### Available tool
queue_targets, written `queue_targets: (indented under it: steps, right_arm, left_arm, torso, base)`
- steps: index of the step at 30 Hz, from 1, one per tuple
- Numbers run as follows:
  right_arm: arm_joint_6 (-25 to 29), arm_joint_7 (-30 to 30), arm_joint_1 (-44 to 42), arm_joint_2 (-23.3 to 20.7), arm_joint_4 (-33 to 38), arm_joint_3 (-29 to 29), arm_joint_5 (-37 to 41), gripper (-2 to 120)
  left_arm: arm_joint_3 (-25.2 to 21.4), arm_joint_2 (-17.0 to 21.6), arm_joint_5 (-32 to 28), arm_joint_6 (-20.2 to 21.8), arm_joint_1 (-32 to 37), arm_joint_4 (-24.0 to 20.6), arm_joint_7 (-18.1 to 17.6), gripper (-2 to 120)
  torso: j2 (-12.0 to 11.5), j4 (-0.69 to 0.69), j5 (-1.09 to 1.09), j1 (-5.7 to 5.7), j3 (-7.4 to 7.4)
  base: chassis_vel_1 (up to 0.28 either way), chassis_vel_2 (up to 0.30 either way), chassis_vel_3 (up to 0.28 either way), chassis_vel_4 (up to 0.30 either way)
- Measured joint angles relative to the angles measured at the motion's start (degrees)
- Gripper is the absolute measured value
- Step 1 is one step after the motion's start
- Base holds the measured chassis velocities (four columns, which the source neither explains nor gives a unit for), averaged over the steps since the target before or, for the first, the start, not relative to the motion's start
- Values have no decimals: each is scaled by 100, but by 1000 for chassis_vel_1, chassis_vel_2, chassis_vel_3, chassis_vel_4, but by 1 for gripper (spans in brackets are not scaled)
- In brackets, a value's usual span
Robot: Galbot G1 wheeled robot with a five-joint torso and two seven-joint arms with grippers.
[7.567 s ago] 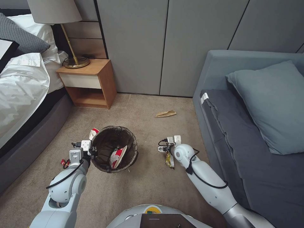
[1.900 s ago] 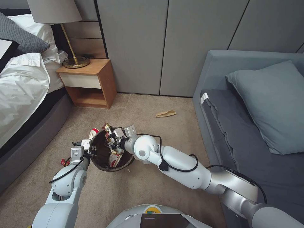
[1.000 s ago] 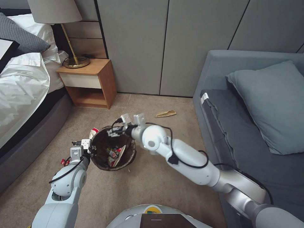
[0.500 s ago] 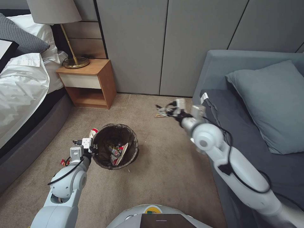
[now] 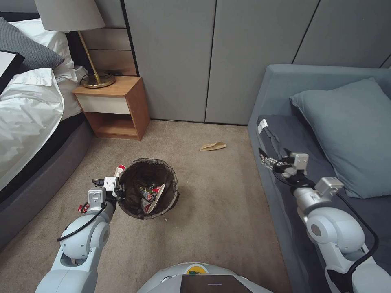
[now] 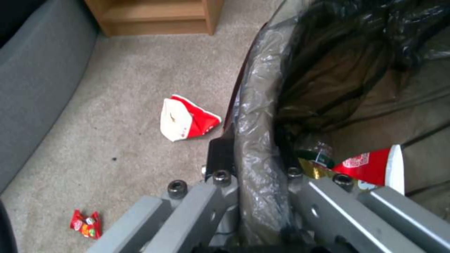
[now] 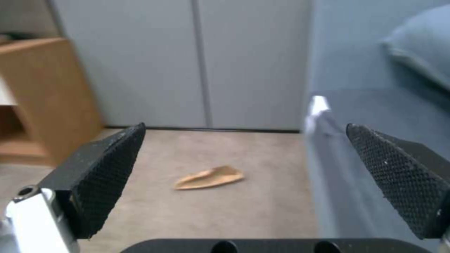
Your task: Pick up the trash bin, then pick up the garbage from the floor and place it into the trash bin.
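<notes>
Trash bin (image 5: 148, 188) first: it is held up off the beige carpet (image 5: 211, 203) between the bed (image 5: 28, 122) and the grey sofa (image 5: 326, 171), its dark bag folded over the rim. Inside it lie a crushed red-and-white cup (image 5: 152, 198) and a few wrappers; the left wrist view shows the same red cup (image 6: 370, 167) deep in the bag beside a bit of gold and green wrapper. The left gripper (image 5: 116, 190) is at the bin's rim on the side nearer the bed, its fingers clamped on the bag-covered edge (image 6: 258, 168), one finger outside and one inside.

On the carpet just beyond that gripper lies another crushed red-and-white cup (image 6: 185, 119), close by the bin. A small red wrapper (image 6: 85, 224) lies apart from it, nearer the robot and toward the bed.

A tan paper scrap (image 5: 213, 146) lies on the carpet farther off, toward the grey wall panels (image 5: 211, 61), well apart from the bin. The right gripper (image 5: 266, 160) is raised over the front edge of the sofa seat, its fingers (image 7: 110, 172) spread wide apart and holding nothing. From its wrist camera the paper scrap (image 7: 209, 177) shows between the two pads, on the floor ahead.

A wooden nightstand (image 5: 112, 108) with a lamp (image 5: 81, 36) stands by the bed.
</notes>
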Motion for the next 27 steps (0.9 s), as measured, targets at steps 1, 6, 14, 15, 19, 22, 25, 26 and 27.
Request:
queue_targets:
  steps: [1,6,14,15,19,22,25,26,27]
  right_arm:
    - [98,-21,-52,217,-35,84,-167,100]
    - [213,-18,-116,597,-62,148,-349,100]
    - [887,-188,-318,1089,-336,290,-942,100]
    - [950,-216,-348,1124,-364,300,-982,100]
    - [1131,-302,-401,1177,-454,340,-1086,100]
    - [1213,-339,-400,1195,-497,339,-1134,100]
    - [1257,-378,-387,1223,-527,318,-1218,100]
    - [1284,-406,-374,1238,-544,305,-1238,100]
    - [1304,-429,-350,1255,-568,292,-1266,100]
  left_arm:
    - [-19,10,-1,0,13,-30,1,3]
    - [-39,11,-4,0,17,-77,0,3]
    - [-27,-26,-2,0,15,-99,1,3]
    - [-23,-27,0,0,15,-95,2,3]
    - [-7,-24,13,0,-13,-47,5,3]
    - [7,-34,22,0,-25,-12,5,3]
    - [22,-48,30,0,-22,0,6,3]
    - [27,-51,34,0,-20,7,7,3]
    - [28,-51,37,0,-20,10,7,3]
  torso:
    - [0,0,-1,0,0]
    - [0,1,-3,0,0]
    - [0,0,-2,0,0]
    - [0,-1,-2,0,0]
    - [0,0,-2,0,1]
    - [0,0,-2,0,1]
    - [0,0,-3,0,1]
    - [0,0,-2,0,1]
    - [0,0,-3,0,1]
  base:
    - [0,0,0,0]
    - [0,0,0,0]
    - [0,0,0,0]
    - [0,0,0,0]
    - [0,0,0,0]
    - [0,0,0,0]
    - [0,0,0,0]
    - [0,0,0,0]
    - [0,0,0,0]
